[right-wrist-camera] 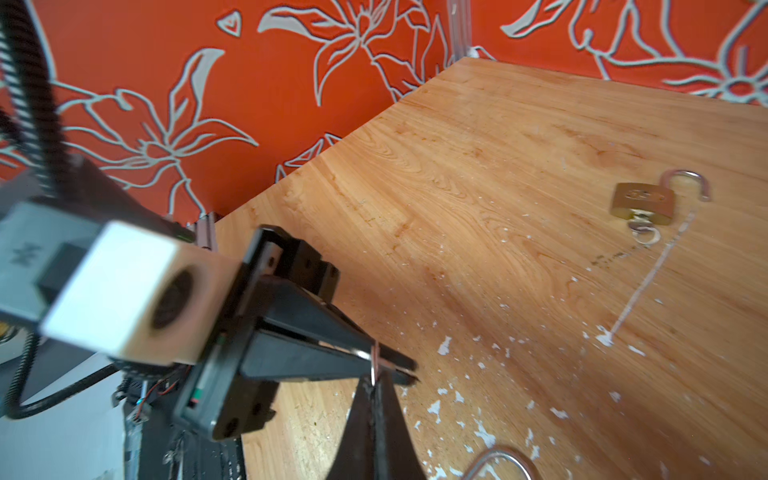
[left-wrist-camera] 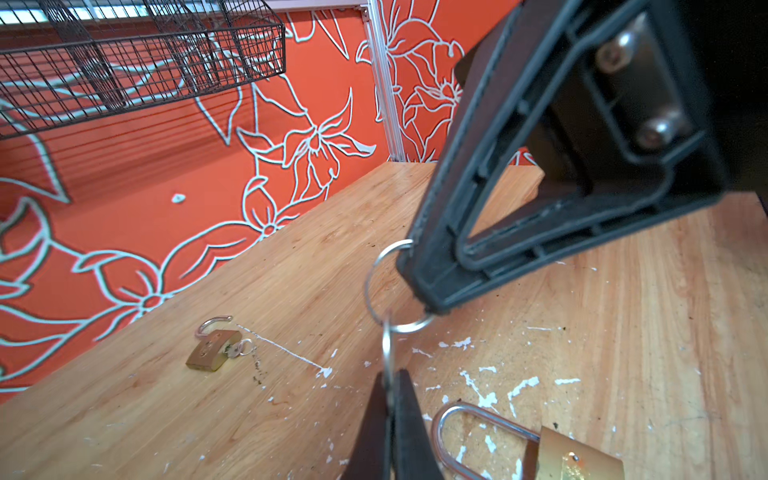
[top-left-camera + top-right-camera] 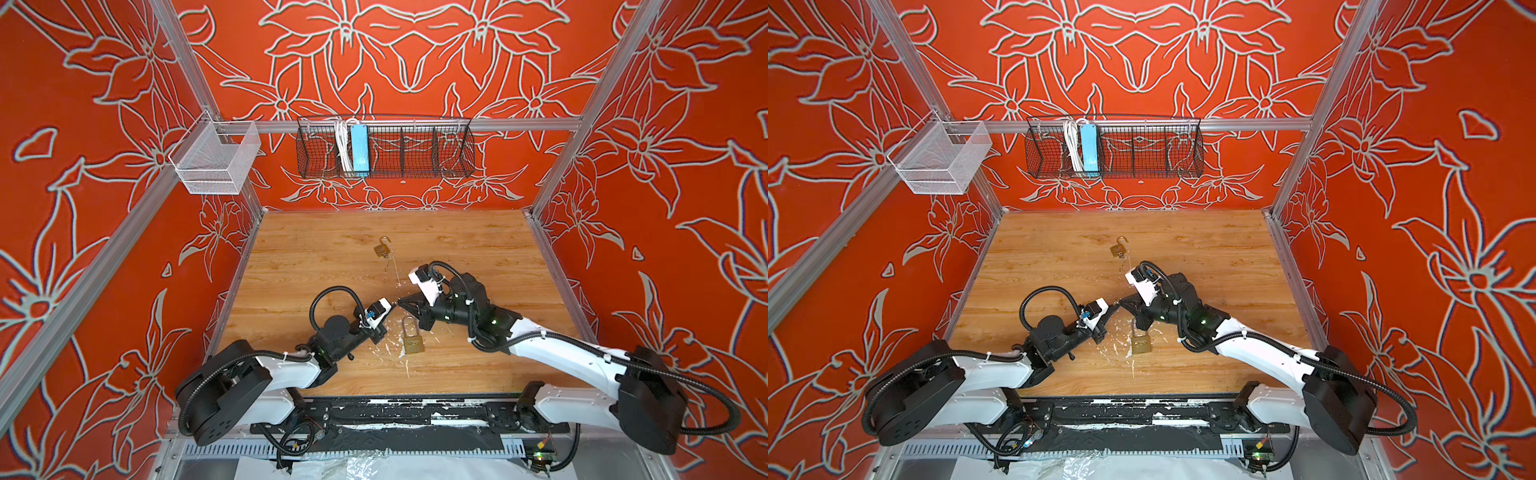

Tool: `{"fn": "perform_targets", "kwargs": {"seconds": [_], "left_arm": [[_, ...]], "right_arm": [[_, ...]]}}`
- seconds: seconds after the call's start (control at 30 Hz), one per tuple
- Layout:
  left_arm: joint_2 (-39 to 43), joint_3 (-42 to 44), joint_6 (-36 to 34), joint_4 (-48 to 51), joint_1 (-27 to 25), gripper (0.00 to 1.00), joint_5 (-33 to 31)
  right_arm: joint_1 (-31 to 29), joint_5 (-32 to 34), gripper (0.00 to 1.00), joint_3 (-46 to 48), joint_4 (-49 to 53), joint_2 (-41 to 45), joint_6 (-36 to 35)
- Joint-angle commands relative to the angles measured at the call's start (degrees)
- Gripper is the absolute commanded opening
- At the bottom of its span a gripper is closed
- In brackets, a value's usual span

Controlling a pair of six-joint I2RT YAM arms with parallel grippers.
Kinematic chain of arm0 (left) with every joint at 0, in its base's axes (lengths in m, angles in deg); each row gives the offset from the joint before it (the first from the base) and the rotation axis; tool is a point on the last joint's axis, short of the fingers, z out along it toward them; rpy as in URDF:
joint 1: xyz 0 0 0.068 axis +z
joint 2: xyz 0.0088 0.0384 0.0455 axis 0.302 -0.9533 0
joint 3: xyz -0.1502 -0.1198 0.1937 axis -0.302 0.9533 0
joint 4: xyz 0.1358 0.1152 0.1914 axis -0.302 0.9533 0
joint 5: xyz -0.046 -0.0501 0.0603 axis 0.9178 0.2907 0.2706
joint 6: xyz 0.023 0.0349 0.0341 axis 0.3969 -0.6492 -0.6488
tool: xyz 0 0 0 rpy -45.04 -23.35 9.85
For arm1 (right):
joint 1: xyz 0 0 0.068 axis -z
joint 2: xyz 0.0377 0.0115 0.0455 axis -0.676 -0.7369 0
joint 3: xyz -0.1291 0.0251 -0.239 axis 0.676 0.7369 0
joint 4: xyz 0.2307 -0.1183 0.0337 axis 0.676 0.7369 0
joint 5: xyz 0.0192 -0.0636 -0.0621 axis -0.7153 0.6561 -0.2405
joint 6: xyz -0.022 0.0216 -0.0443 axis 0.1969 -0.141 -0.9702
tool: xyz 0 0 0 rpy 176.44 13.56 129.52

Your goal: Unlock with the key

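Sharing one key on a thin silver ring (image 2: 367, 291), the left tool (image 2: 388, 415), clamped on the key, and right tool (image 2: 415, 286), clamped on the ring, risked tugging it free.

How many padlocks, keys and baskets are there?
Padlocks: 2, open padlock, near padlock
Keys: 2, held key, inserted key
Baskets: 2, white basket, black basket
Total: 6

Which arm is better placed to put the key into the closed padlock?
Left, probably. The left gripper is shut on the key itself, while the right gripper only pinches its ring. The closed padlock lies close beside both.
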Motion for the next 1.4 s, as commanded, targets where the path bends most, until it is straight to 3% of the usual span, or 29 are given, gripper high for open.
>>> {"fn": "perform_targets", "kwargs": {"seconds": [0.0,0.07,0.27,0.57,0.73,0.83,0.9,1.17,1.37], "left_arm": [[4.73,-1.52,-5.15,6.99,-0.63,0.00,-4.74],[8.31,-2.10,-7.08,11.92,-0.65,0.00,-5.91],[14.58,-3.97,-18.48,22.26,-3.64,0.00,-10.73],[22.33,-6.51,-56.00,30.59,-13.43,0.00,-14.09],[23.06,-16.76,-80.36,45.51,-14.52,0.00,-8.52],[19.75,-26.23,-92.17,55.53,-15.17,0.00,-13.03],[17.54,-28.49,-101.62,55.18,-15.57,0.00,-17.33],[22.91,-29.50,-108.23,58.42,-16.44,0.00,-13.97],[24.45,-29.69,-108.63,57.18,-19.97,0.00,-15.17]], "right_arm": [[0.10,7.86,0.28,1.07,-0.60,1.95,-0.39],[0.04,9.59,0.45,1.35,-0.22,2.66,-0.78],[0.16,21.63,0.58,5.75,-2.04,9.08,1.59],[2.50,27.02,0.68,14.77,-8.52,22.95,2.63],[5.47,19.03,0.71,16.78,-11.46,27.50,4.46],[5.72,14.01,0.71,19.40,-16.59,30.22,4.32],[5.88,12.63,0.71,21.50,-19.76,31.97,5.20],[6.08,-2.03,0.71,18.24,-20.75,32.08,7.22],[6.09,-16.69,0.72,12.89,-22.46,23.83,10.36]]}}
